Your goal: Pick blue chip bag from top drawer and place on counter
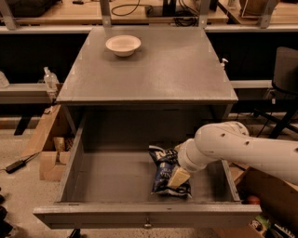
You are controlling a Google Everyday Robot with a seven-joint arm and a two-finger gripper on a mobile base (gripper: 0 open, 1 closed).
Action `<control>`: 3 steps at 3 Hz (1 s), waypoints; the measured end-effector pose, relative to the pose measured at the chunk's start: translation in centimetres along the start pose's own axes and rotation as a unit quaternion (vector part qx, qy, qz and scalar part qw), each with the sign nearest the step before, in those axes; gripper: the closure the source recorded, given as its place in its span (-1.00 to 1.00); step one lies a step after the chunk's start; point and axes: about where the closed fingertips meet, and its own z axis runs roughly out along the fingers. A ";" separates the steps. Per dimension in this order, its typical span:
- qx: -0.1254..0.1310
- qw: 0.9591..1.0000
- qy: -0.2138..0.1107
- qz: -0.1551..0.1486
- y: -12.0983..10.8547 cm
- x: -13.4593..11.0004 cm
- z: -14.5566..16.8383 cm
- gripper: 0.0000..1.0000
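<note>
The top drawer (93,186) stands pulled out under the counter (153,69). The blue chip bag (164,171), dark navy with white lettering, lies on the drawer floor right of the middle. My gripper (177,177) reaches in from the right on the white arm (242,148) and sits directly on top of the bag's lower half, in contact with it. One cream-coloured finger shows over the bag; the other is hidden.
A white bowl (123,45) stands at the counter's back left. A light wooden bench with cables (153,9) runs behind. Cardboard boxes (46,153) sit on the floor to the left, more clutter to the right. A small knob (147,226) is on the drawer front.
</note>
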 end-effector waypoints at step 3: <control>0.000 1.000 0.001 -0.001 -0.1 -0.2 -0.3 1.00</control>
